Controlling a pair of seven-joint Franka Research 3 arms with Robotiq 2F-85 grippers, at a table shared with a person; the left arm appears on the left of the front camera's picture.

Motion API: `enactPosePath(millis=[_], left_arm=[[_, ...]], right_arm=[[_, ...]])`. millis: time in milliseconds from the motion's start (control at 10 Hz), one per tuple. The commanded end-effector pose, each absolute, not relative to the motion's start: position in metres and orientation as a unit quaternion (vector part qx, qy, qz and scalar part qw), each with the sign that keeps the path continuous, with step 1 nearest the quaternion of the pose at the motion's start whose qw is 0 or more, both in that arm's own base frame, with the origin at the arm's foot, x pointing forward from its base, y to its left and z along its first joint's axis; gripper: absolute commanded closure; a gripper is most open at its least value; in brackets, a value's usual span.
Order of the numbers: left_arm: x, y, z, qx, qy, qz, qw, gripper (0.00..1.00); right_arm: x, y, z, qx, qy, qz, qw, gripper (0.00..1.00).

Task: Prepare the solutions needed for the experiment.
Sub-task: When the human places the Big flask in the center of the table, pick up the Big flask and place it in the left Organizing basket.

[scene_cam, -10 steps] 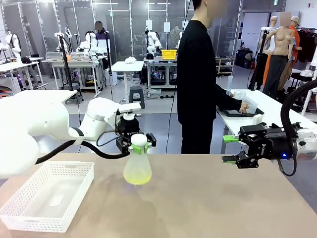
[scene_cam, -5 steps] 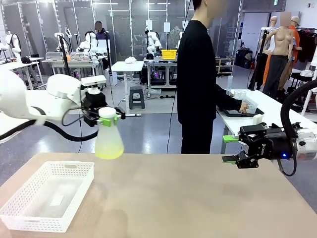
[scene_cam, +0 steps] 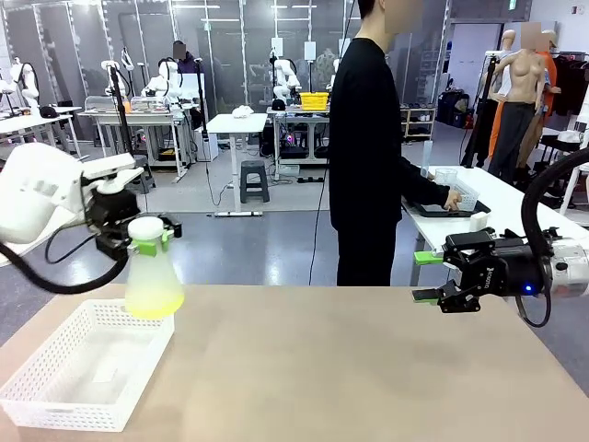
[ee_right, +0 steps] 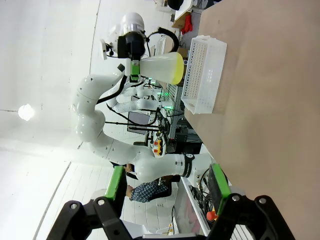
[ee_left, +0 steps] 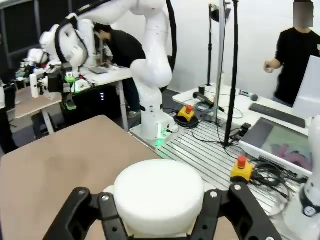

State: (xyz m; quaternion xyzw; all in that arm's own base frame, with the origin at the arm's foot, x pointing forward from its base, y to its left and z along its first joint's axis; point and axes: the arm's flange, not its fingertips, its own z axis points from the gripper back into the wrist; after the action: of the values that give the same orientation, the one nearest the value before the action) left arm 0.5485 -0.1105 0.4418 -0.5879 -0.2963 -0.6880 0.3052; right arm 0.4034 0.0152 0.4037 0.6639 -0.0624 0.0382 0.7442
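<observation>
My left gripper (scene_cam: 147,241) is shut on the neck of a frosted conical flask (scene_cam: 153,276) with a white stopper, holding it upright in the air over the far right corner of the white basket (scene_cam: 55,391). The solutions (scene_cam: 154,302) form a shallow lime-yellow layer in the flask's bottom. In the left wrist view the white stopper (ee_left: 159,197) sits between my two black fingers (ee_left: 82,212). My right gripper (scene_cam: 428,276) hangs open at the table's right edge, holding nothing. The right wrist view shows the flask (ee_right: 160,67) far off beside the basket (ee_right: 202,75).
The basket is a white perforated tray at the table's near left, with only a small flat white piece inside. A person (scene_cam: 368,138) stands beyond the far edge, one hand on a tray on the side table (scene_cam: 488,198) at the right. The tan tabletop (scene_cam: 350,368) is bare.
My left arm has carried the flask leftward and slightly up, from above the table's middle to above the basket's far right corner. The right arm has not moved.
</observation>
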Motion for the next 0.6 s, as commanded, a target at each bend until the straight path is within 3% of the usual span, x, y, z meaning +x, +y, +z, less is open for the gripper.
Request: enactPosePath(millis=[0,500], left_arm=[[0.537,-0.091,0.428,-0.578,-0.365,-0.658,0.315,1.00],[0.548,-0.028,0.398,-0.585,-0.422,-0.586,0.371,1.00]], right_arm=[[0.403,0.015,0.402,0.665,-0.067,0.044,0.742,0.17],[0.403,0.015,0.402,0.665,-0.067,0.044,0.742,0.17]])
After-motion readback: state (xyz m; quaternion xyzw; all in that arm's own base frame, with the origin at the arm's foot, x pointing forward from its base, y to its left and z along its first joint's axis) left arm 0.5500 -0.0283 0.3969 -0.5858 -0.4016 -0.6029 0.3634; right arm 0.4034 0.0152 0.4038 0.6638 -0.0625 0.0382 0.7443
